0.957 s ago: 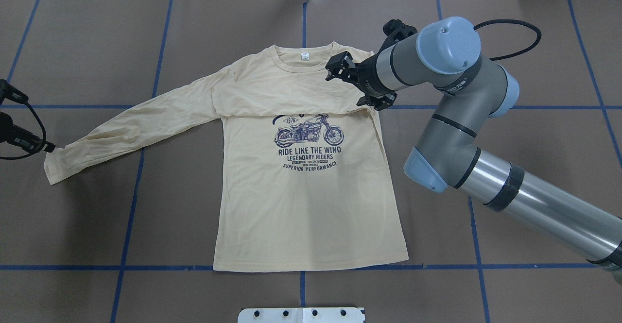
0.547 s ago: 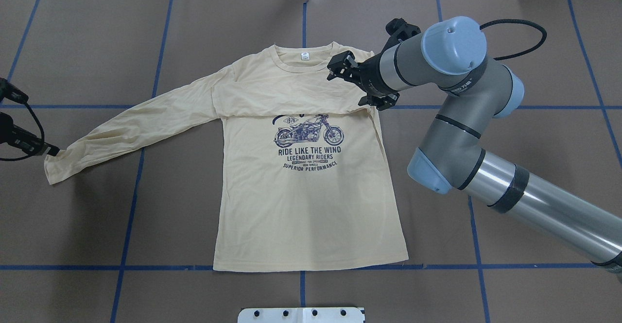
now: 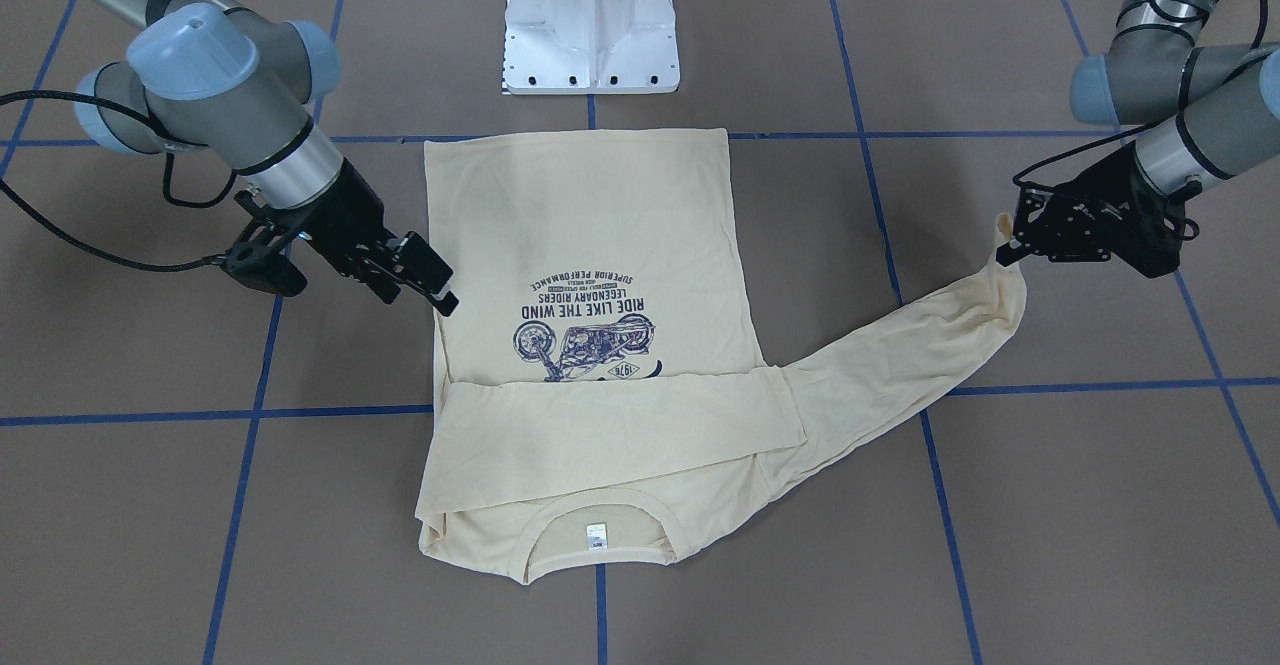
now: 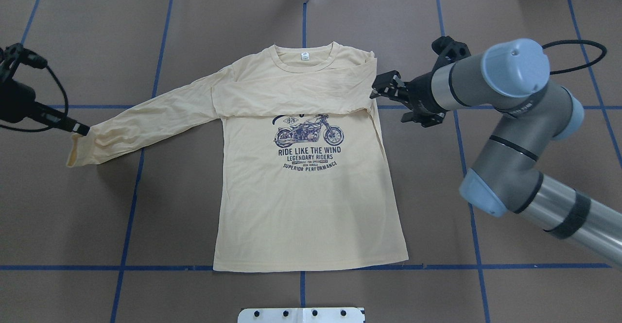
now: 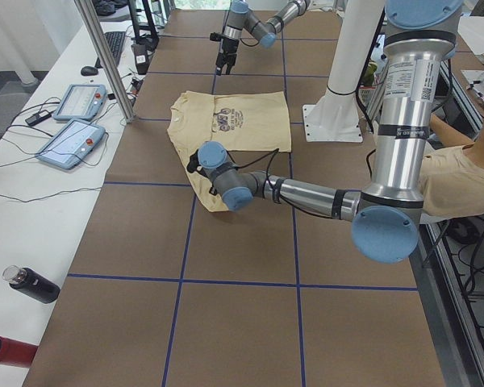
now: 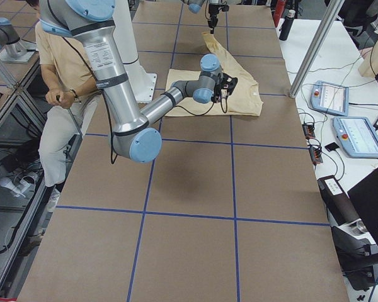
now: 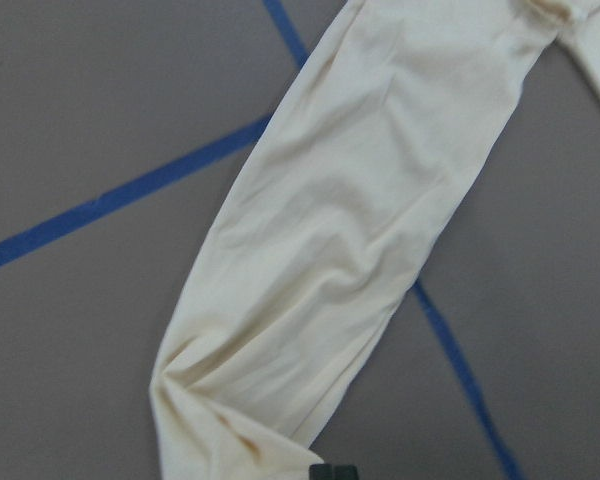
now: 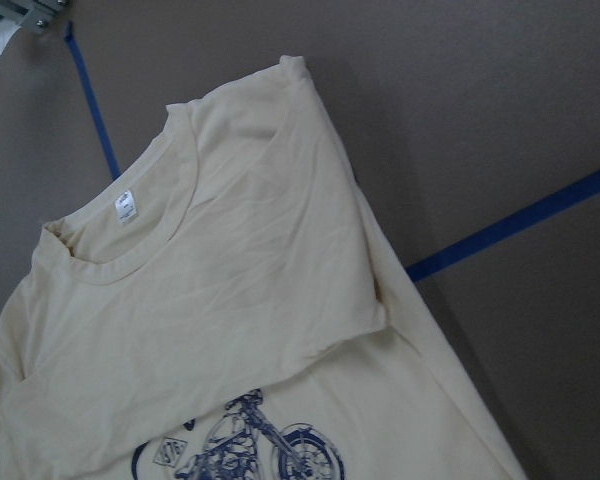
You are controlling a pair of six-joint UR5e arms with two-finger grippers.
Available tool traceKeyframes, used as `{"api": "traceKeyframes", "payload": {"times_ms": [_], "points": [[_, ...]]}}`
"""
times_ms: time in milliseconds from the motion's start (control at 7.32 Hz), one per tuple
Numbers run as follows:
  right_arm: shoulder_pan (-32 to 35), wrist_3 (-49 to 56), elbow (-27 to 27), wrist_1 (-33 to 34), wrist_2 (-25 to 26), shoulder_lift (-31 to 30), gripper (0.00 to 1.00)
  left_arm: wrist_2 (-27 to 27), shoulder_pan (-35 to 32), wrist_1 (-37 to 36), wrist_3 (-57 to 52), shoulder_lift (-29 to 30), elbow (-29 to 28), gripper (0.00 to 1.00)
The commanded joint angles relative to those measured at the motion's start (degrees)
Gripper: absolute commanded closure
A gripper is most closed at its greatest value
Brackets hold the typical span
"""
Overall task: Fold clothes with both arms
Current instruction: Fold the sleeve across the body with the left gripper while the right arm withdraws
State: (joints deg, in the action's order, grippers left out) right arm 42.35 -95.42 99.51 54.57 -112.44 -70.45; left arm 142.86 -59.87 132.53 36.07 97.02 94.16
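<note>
Brown table (image 4: 73,226): T-shirt (image 4: 301,206), hem toward pedestal (image 4: 301,314); left hand (image 4: 83,129) pinches cuff (image 4: 77,149); right hand (image 4: 380,87) gapes empty.

1. T-shirt (image 4: 311,211): pale cream, long-sleeved, navy motorcycle print facing up, body flat on bench (image 4: 510,17), neckline on the side away from the robot base.
2. Folded sleeve (image 4: 291,94): laid across chest, just above print.
3. Free sleeve (image 4: 146,124): stretched sideways, cuff pinched by left fingers (image 4: 79,128).
4. Right fingers (image 4: 388,79): parted, just beside shoulder, off fabric.
</note>
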Motion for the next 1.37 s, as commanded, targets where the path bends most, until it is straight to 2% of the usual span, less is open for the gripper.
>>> {"api": "traceKeyframes", "payload": {"times_ms": [0, 137, 273, 410, 547, 683, 820, 1093, 1230], "points": [[3.68, 12.92, 3.05, -0.43, -2.06, -10.98, 0.00, -0.30, 5.26, -0.96, 22.19, 12.87, 0.59, 1.00], [6.40, 16.98, 2.71, -1.74, -3.90, -14.59, 0.00, -0.57, 6.07, -0.96, 28.55, 17.46, -0.02, 1.00], [10.43, 21.72, 1.66, -5.58, -6.36, -20.02, 0.00, -1.09, 8.08, -0.96, 35.93, 23.94, -3.16, 1.00], [15.69, 27.86, -2.87, -10.32, -12.30, -22.51, 0.00, -4.05, 9.32, -0.87, 40.18, 30.27, -6.93, 1.00], [19.66, 32.88, -10.32, -16.45, -16.62, -22.88, 0.00, -6.52, 10.29, -0.79, 43.00, 35.03, -10.97, 1.00], [21.09, 34.76, -17.70, -24.35, -17.71, -22.80, 0.00, -8.20, 10.39, -0.78, 46.25, 41.87, -15.54, 1.00], [21.02, 34.78, -20.99, -27.73, -17.81, -22.02, 0.00, -10.22, 10.39, -0.70, 48.98, 48.72, -20.81, 1.00], [20.93, 34.87, -21.11, -27.77, -17.90, -21.66, 0.00, -17.94, 12.83, 1.05, 50.24, 55.36, -29.35, 1.00], [20.93, 34.78, -21.20, -27.68, -17.90, -21.31, 0.00, -22.76, 14.50, 4.28, 50.32, 58.17, -34.52, 1.00]]}}
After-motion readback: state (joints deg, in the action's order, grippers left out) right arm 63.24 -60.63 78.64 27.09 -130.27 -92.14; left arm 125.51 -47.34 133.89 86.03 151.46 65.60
